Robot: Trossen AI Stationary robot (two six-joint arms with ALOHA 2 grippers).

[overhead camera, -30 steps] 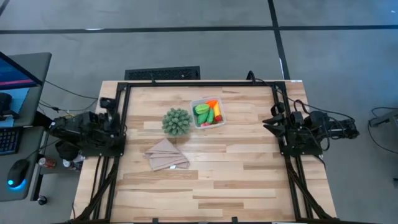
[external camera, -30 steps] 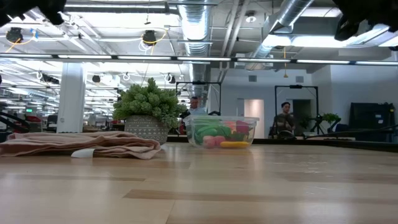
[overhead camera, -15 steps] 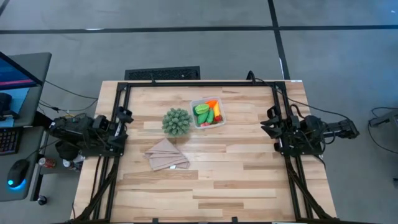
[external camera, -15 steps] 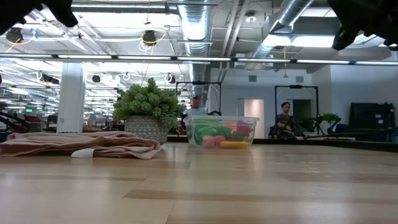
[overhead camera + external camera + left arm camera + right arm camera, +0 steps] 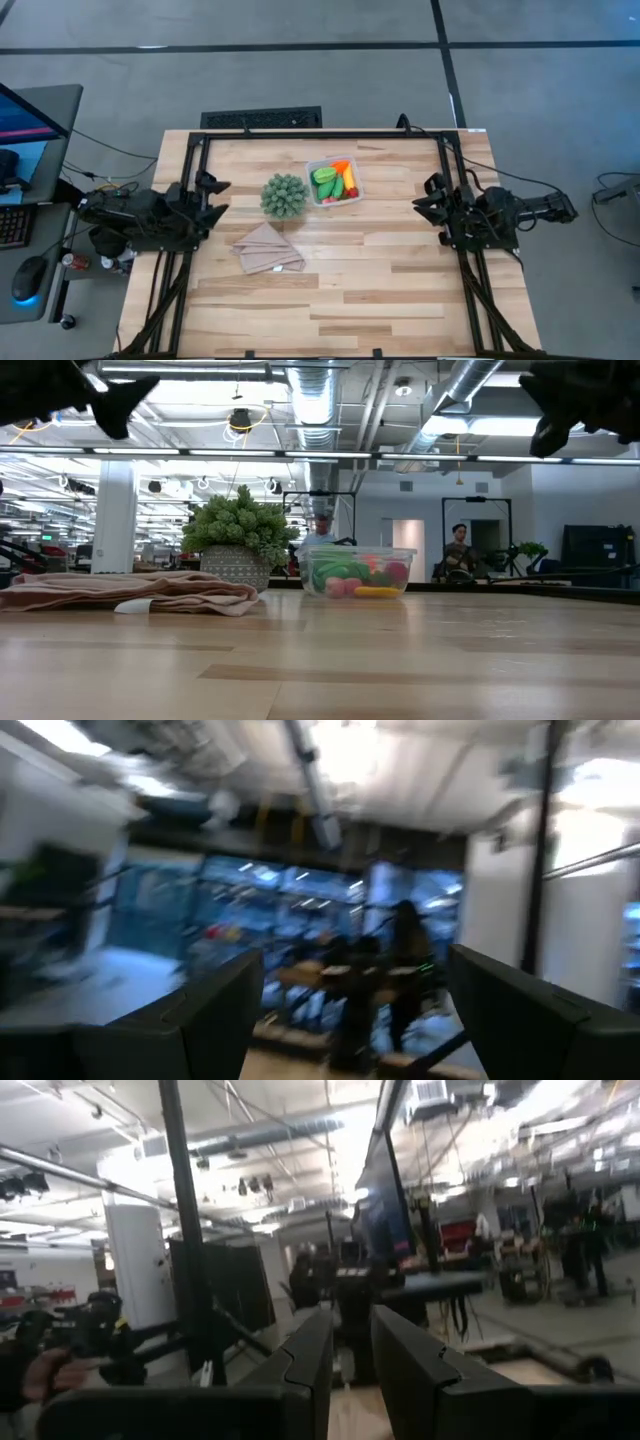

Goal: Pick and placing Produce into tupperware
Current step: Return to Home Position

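The clear tupperware [image 5: 335, 182] stands on the table at the far middle, and the low view shows its wall [image 5: 357, 572]. The produce [image 5: 328, 183] lies inside it: green pieces, a yellow banana, an orange carrot and small red pieces. My left gripper [image 5: 215, 196] hovers open over the table's left edge, far from the container; nothing is between its fingers in the left wrist view [image 5: 355, 1020]. My right gripper [image 5: 424, 195] hovers shut over the right edge, its fingers nearly together [image 5: 350, 1355]. Both stand high above the table [image 5: 110, 395] [image 5: 560, 405].
A spiky green ball in a patterned pot [image 5: 284, 196] stands just left of the tupperware. A tan folded cloth [image 5: 267, 250] lies nearer, left of the middle. Black frame rails [image 5: 195, 170] run along the table's left, right and far edges. People show in the room behind [image 5: 458, 550].
My left gripper has tipped downward, rolled, and swung out over the table's left edge, staying open. My right gripper has come down a little and stays shut. The tupperware, produce, ball and cloth have kept still.
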